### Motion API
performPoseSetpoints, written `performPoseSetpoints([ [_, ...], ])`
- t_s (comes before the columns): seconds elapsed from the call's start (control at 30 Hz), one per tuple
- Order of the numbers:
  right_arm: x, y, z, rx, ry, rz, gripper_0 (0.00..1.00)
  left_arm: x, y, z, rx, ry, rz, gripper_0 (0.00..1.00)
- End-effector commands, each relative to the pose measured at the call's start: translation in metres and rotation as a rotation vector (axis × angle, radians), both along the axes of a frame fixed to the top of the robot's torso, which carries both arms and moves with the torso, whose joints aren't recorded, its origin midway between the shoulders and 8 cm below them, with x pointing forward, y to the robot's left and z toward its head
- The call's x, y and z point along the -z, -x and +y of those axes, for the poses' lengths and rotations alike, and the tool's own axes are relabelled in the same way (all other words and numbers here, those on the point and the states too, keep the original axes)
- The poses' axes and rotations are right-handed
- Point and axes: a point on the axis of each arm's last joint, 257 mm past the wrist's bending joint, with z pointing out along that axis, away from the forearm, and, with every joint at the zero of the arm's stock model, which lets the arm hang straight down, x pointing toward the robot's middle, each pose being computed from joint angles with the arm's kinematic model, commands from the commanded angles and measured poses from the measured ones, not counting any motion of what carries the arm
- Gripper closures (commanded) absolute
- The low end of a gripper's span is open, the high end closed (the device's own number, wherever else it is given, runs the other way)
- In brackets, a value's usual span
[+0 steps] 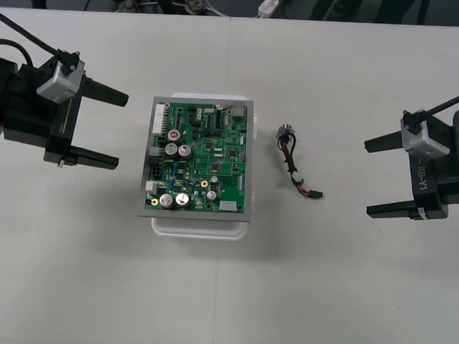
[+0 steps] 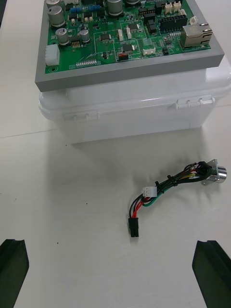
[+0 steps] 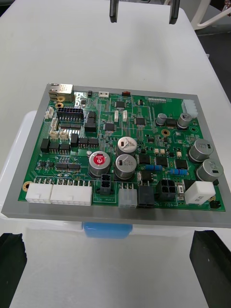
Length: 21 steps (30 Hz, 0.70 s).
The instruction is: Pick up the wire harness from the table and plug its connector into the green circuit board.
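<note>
The green circuit board (image 1: 200,158) sits on its white base (image 1: 200,225) in the middle of the table. The wire harness (image 1: 294,169) lies on the table just right of the board, its round metal socket (image 1: 284,132) at the far end and its small black plug (image 1: 315,195) at the near end. My right gripper (image 1: 375,178) waits open at the right, apart from the harness. In the right wrist view the harness (image 2: 168,187) lies ahead of the open fingers (image 2: 211,269), plug (image 2: 133,227) nearest. My left gripper (image 1: 113,130) stands open left of the board (image 3: 122,149).
The table's far edge and a dark floor strip with cables (image 1: 222,0) run along the top. Bare table (image 1: 323,298) lies in front of the board and around the harness.
</note>
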Motion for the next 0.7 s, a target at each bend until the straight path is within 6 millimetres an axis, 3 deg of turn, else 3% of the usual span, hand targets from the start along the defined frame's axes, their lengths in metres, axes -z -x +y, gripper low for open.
performPoseSetpoints([
  [0.03,-0.0088,-0.0001,-0.0016,-0.005,0.002,-0.05,0.0,-0.0132,0.0073,0.0005,0.068,-0.067,-0.073,0.0],
  [0.7,-0.0088,-0.0001,-0.0016,-0.005,0.002,-0.05,0.0,-0.0132,0.0073,0.0005,0.068,-0.067,-0.073,0.0],
])
